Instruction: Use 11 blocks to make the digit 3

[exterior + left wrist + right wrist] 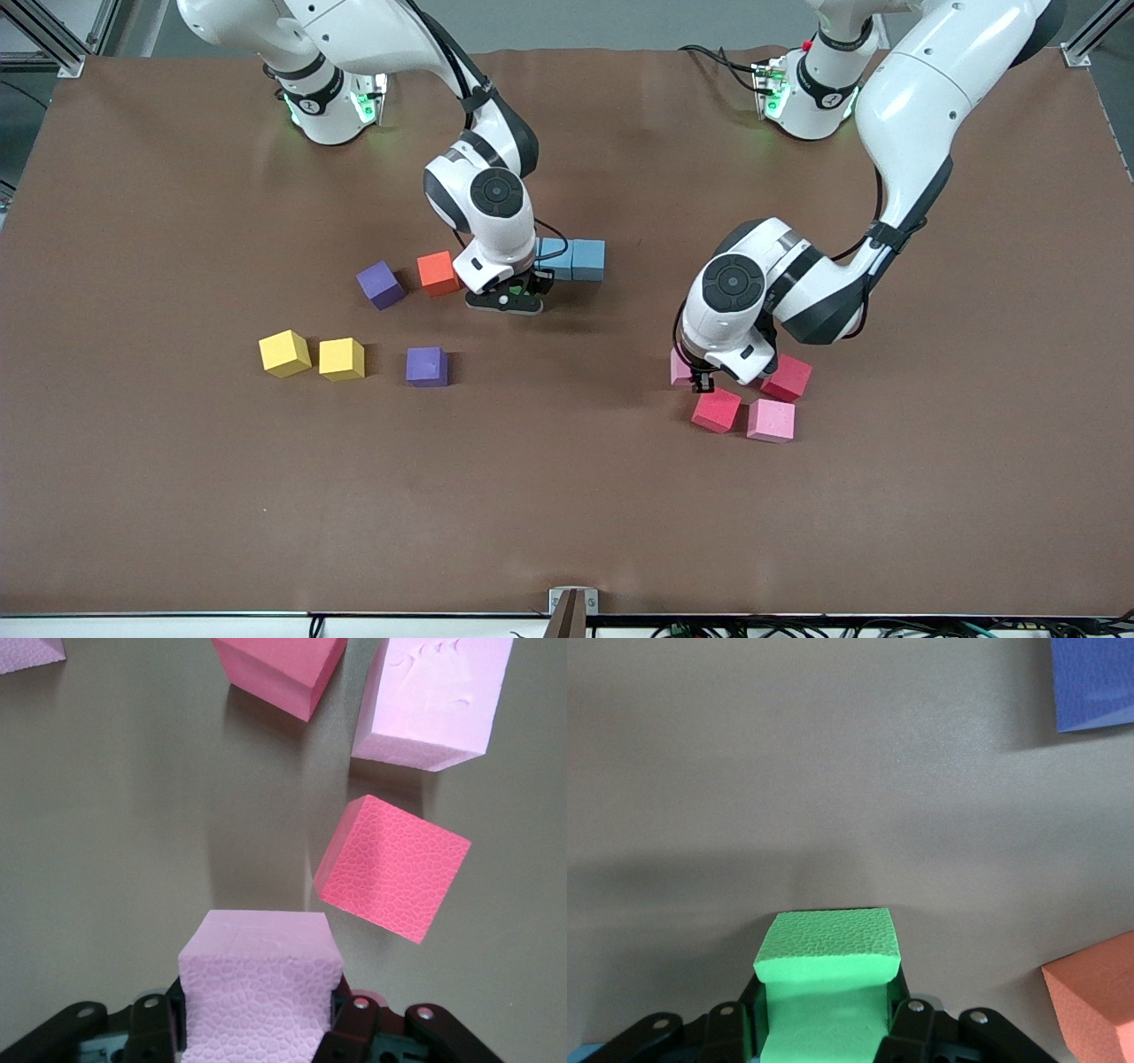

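My right gripper point(514, 292) is shut on the green block point(828, 979), low over the table beside two touching light blue blocks point(571, 260). The orange block point(438, 272) and a purple block point(381, 283) lie toward the right arm's end from it. A second purple block point(427, 366) lies nearer the front camera. My left gripper point(697, 378) is shut on a pink block point(261, 988), low beside two red blocks point(716, 410) point(787, 378) and another pink block point(771, 420). No digit 3 figure shows.
Two yellow cubes point(312, 355) lie side by side beside the nearer purple block, toward the right arm's end. A pale pink corner point(27, 651) shows at the edge of the left wrist view. In the right wrist view the orange block point(1094, 1010) lies close to the gripper.
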`<state>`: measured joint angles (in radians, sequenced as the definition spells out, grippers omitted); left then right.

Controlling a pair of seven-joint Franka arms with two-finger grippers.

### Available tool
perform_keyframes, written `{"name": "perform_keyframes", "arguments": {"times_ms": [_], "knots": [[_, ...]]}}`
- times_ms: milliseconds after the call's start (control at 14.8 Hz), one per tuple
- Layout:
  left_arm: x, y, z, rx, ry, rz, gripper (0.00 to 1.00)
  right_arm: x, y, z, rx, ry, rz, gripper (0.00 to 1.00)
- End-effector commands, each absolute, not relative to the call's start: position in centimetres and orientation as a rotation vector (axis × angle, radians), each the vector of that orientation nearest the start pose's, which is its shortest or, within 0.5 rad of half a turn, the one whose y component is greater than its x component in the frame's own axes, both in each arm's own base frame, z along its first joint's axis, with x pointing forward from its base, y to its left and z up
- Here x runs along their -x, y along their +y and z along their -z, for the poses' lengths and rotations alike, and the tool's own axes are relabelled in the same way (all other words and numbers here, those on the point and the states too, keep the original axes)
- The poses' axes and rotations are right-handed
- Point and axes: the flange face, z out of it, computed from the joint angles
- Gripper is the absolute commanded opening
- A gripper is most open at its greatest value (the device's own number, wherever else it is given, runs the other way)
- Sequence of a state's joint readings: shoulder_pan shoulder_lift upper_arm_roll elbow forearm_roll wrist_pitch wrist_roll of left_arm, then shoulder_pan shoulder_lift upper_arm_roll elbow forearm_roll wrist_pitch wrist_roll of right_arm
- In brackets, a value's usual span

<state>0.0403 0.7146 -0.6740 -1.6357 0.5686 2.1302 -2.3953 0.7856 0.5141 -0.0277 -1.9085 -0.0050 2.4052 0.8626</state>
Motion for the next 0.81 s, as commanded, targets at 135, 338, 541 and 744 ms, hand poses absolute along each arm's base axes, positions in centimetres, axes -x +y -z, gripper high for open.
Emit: {"name": "perform_keyframes", "arguments": {"times_ms": [135, 338, 541, 744], "knots": [[-59.1, -33.0, -27.5, 2.207, -2.163, 0.084, 0.38, -45.2, 43.3, -22.2, 3.165, 0.115, 0.019, 0.02], [-59.1, -32.9, -27.5, 2.197, -2.158, 0.086, 0.38, -45.2, 43.2, -21.6, 3.169, 0.118, 0.014, 0.02], [-59.0, -32.9, -27.5, 2.195, -2.153, 0.086, 0.38, -45.2, 43.3, -21.4, 3.165, 0.117, 0.019, 0.02], [-59.2, -32.5, -27.6, 2.187, -2.161, 0.086, 0.38, -45.1, 43.3, -21.3, 3.166, 0.122, 0.014, 0.02]]}}
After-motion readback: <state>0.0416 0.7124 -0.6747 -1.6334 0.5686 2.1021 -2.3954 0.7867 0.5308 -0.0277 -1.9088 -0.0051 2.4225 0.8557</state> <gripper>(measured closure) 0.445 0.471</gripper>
